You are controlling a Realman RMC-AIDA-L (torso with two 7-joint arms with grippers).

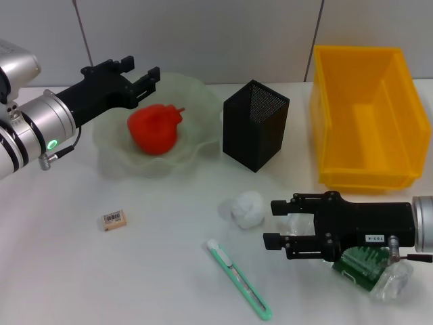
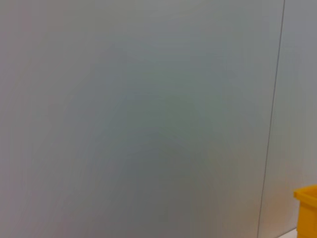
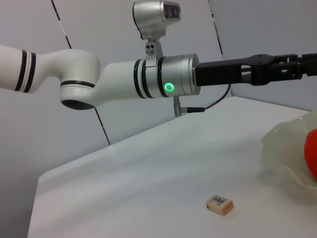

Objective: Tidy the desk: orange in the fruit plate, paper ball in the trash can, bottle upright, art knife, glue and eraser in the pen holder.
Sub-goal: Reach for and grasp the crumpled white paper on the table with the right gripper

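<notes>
Two arms share the worktop (image 1: 61, 271) in the head view: the left end effector (image 1: 139, 76), fingers spread and empty, hangs over the plate (image 1: 115, 145), where the orange (image 1: 154, 128) already sits. The right end effector (image 1: 276, 223), also spread, faces the paper ball (image 1: 245, 208), likely its next pick, with the bottle (image 1: 379, 274) lying beneath that arm. The left wrist view shows only wall and a corner of the bin (image 2: 308, 210). The right wrist view catches the eraser (image 3: 219, 204), unclaimed.

The desk (image 1: 61, 271) carries fruit plate (image 1: 111, 145), pen holder (image 1: 256, 125), trash can (image 1: 365, 115), paper ball (image 1: 245, 208), art knife (image 1: 238, 279), eraser (image 1: 113, 219), bottle (image 1: 379, 274).
</notes>
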